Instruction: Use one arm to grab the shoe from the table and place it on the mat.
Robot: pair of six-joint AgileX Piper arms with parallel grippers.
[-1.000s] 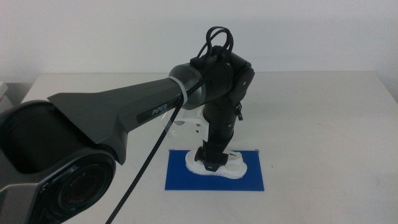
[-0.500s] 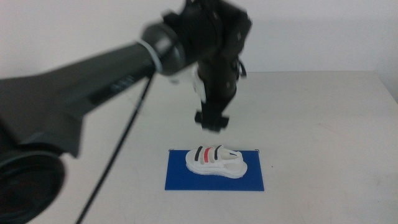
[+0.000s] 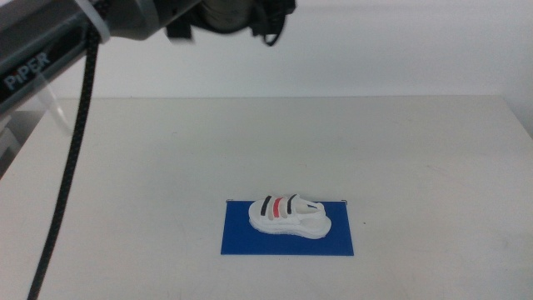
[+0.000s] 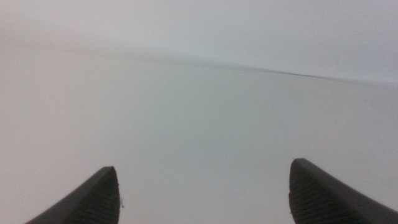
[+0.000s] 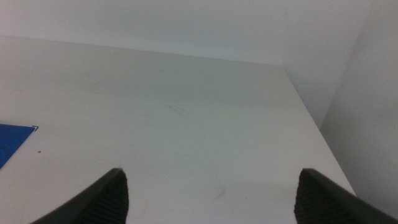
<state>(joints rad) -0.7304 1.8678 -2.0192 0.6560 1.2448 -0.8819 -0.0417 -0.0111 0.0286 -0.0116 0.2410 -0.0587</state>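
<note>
The white shoe with black and red straps lies on its sole on the blue mat, near the table's front middle. The left arm is raised high at the picture's top left, well above and behind the shoe; its gripper is open and empty, facing blank table and wall. The right gripper is open and empty over the table's right part, and a corner of the mat shows in its view. The right arm is out of the middle view.
The table's far edge meets a plain white wall. The table's right edge shows in the right wrist view. A black cable hangs from the left arm down the left side.
The left gripper opened off the shoe, rose and swung back up to the top left. The shoe stays on the mat.
</note>
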